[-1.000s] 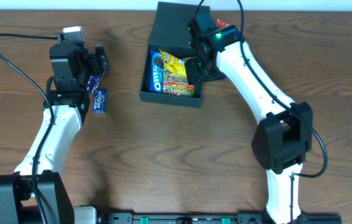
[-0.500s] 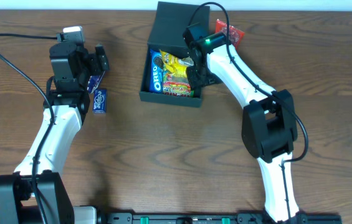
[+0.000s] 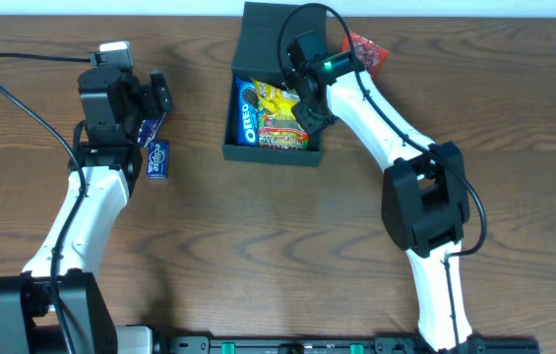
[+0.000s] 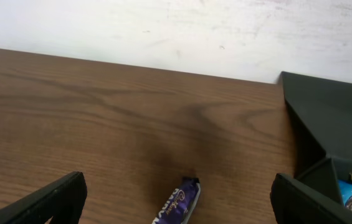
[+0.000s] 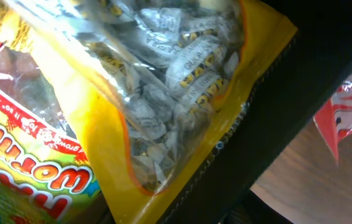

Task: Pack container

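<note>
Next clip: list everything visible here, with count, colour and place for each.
container: one, dark, lid open, table's far middle
biscuit packet: one, blue, in container, left side
candy bag: one, yellow, in container, middle
gummy worms packet: one, red-yellow, in container, front
snack packet: one, red, on table right of container
chocolate bar: one, purple, on table, left
table: one, brown wood
left gripper: one, black, open, over chocolate bar's end
right gripper: one, black, over container's contents

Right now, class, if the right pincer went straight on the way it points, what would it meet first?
Probably the yellow bag of wrapped sweets inside the container; it fills the wrist view of the right pincer, though depth is unclear.
</note>
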Motion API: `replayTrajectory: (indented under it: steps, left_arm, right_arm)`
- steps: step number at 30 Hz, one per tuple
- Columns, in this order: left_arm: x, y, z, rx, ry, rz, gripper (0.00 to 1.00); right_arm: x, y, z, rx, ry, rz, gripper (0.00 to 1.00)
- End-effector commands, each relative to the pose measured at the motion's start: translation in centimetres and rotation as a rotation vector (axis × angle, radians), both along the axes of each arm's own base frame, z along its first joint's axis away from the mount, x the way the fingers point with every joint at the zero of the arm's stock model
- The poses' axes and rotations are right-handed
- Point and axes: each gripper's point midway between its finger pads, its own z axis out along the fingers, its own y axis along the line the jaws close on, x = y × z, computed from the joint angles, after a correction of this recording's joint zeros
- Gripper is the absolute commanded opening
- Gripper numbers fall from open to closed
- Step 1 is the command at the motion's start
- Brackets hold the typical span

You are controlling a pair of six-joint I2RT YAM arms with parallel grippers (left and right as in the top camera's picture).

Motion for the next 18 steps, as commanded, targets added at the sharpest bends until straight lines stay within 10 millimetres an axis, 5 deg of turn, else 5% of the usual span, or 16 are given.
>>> replayTrajectory:
  steps: [1, 18]
  left_arm:
    - [0.0, 0.0, 0.81, 0.014, -0.017, -0.01, 0.95]
    - [0.0, 0.0, 0.81, 0.015, -0.017, -0.01, 0.95]
  right_arm:
    - [-0.02, 0.16, -0.48, -0.011, 0.009, 0.062, 0.41]
    - [0.43, 0.65, -0.38, -0.023, -0.005, 0.214, 0.4]
